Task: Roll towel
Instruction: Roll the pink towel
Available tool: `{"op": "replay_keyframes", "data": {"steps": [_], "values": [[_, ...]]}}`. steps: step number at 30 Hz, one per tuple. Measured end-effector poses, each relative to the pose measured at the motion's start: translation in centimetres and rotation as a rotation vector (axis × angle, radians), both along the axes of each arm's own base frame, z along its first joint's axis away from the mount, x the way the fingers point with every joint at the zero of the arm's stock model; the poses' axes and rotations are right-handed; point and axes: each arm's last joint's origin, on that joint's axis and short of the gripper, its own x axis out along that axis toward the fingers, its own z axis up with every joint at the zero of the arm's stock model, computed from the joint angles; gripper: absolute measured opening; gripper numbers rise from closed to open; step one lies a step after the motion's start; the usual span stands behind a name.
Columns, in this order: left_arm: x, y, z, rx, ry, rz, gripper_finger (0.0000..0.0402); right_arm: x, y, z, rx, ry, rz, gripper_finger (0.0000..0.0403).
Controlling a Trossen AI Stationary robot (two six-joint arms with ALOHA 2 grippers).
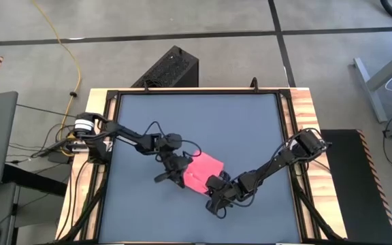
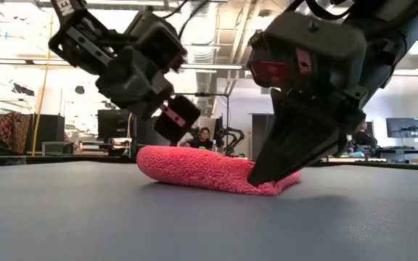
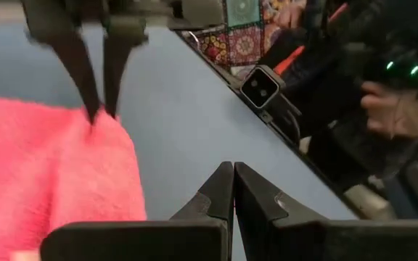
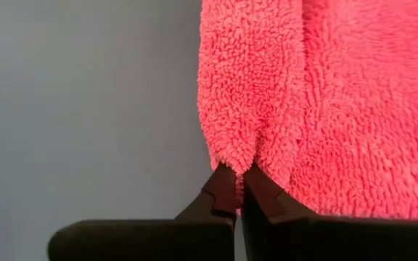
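Note:
The bright pink towel [image 1: 201, 169] lies near the middle of the dark grey table [image 1: 196, 116]. In the low view it is a low, thick, rounded bundle [image 2: 202, 170] resting flat on the tabletop. My right gripper [image 1: 213, 185] is at the towel's near right end and is shut on it [image 4: 238, 170]. My left gripper [image 1: 175, 175] is shut and empty [image 3: 234, 168], just off the towel's left side and above the table [image 2: 174, 119]. The left wrist view also shows the towel [image 3: 42, 167] with the right gripper's fingers [image 3: 96, 109] at its edge. My right gripper pinches the towel's thick edge [image 4: 251, 148] between its two fingertips, and the pile puckers inward there. The fingers come slanting down from above at the towel's right end [image 2: 267, 181]. The towel lies on the table, not lifted.
A wooden frame [image 1: 288, 122] runs round the tabletop. A black box [image 1: 169, 68] stands beyond the far edge. A small camera [image 3: 262, 87] sits at the table's edge, with a person's hand [image 3: 394, 109] beyond it. Bare tabletop lies on all sides of the towel.

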Motion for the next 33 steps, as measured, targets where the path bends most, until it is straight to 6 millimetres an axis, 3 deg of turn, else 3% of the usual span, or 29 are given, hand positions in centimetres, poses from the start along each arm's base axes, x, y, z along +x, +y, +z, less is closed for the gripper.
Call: {"op": "replay_keyframes", "data": {"steps": [6,11,15,23,29,33], "values": [[-0.9,-0.5,2.3,0.163,-0.143,0.009,0.0019,0.3,0.3,0.2,0.065,-0.027,0.006,0.0018],[-3.3,-0.6,3.6,0.494,-0.140,0.031,0.0054,0.2,0.3,0.1,0.072,-0.026,-0.003,0.0020],[-4.2,-1.6,3.2,0.703,-0.139,-0.029,0.0088,0.3,0.2,0.1,0.066,-0.029,-0.011,0.0022],[-3.6,-4.4,1.8,0.805,-0.229,-0.122,0.0153,0.5,-0.2,0.1,0.060,-0.032,-0.019,0.0023],[-3.4,-4.5,1.9,0.894,-0.313,-0.135,0.0168,0.5,-0.2,0.1,0.076,-0.035,-0.036,0.0024],[-3.0,-4.5,0.6,0.936,-0.293,-0.144,0.0168,0.5,-0.1,0.1,0.082,-0.040,-0.045,0.0024]]}}
